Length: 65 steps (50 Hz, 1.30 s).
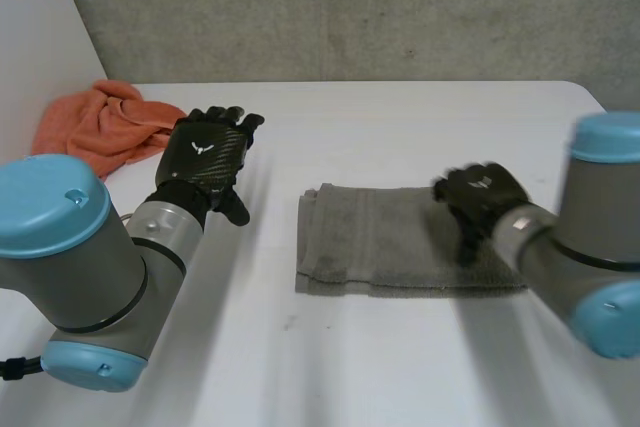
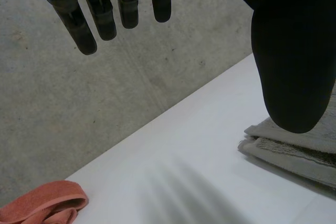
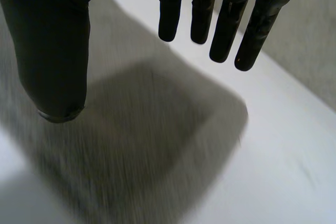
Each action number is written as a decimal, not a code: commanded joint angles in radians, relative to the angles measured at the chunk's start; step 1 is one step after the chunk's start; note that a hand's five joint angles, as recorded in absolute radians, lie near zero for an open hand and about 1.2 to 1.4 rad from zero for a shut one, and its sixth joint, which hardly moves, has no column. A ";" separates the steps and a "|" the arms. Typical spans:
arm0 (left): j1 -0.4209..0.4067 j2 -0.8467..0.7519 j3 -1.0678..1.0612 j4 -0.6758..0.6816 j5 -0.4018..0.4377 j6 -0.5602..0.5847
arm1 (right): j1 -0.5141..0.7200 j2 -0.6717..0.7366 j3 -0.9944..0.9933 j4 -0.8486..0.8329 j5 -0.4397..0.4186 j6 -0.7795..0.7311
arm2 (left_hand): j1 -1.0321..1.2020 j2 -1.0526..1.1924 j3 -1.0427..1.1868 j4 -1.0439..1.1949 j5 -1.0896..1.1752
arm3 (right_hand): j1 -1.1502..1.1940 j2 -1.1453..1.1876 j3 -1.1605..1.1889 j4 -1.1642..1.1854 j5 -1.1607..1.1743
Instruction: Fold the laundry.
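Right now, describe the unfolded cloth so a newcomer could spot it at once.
On the white table, look to the far corner on the left arm's side, beyond the left hand. The orange cloth lies there in a crumpled heap, unlike the grey towel, folded flat under the right hand.

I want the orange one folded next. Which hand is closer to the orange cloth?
Left. The left hand hangs just beside the orange cloth. The right hand is farther off, over the right end of the folded grey towel.
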 commanded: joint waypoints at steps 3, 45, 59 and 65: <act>-0.004 -0.009 0.000 0.000 0.004 -0.001 | -0.259 -0.054 0.258 -0.109 -0.236 -0.124 | -0.013 -0.029 -0.036 -0.029 -0.046 | 0.221 0.200 0.163 0.159 0.166; -0.001 -0.009 0.059 0.006 -0.006 -0.003 | 0.342 0.109 -0.078 -0.153 -0.152 -0.184 | -0.013 -0.029 -0.036 -0.029 -0.046 | -0.145 -0.166 -0.202 -0.207 -0.199; -0.127 -0.231 0.391 -0.180 0.091 -0.136 | 0.066 -0.060 -0.093 -0.020 -0.151 0.431 | 0.009 -0.008 -0.015 -0.008 -0.025 | -0.201 -0.222 -0.258 -0.263 -0.255; -0.150 -0.362 0.491 -0.305 0.199 -0.235 | 0.071 0.055 -0.153 0.049 -0.151 0.385 | 0.035 0.018 0.011 0.019 0.002 | -0.201 -0.222 -0.258 -0.263 -0.255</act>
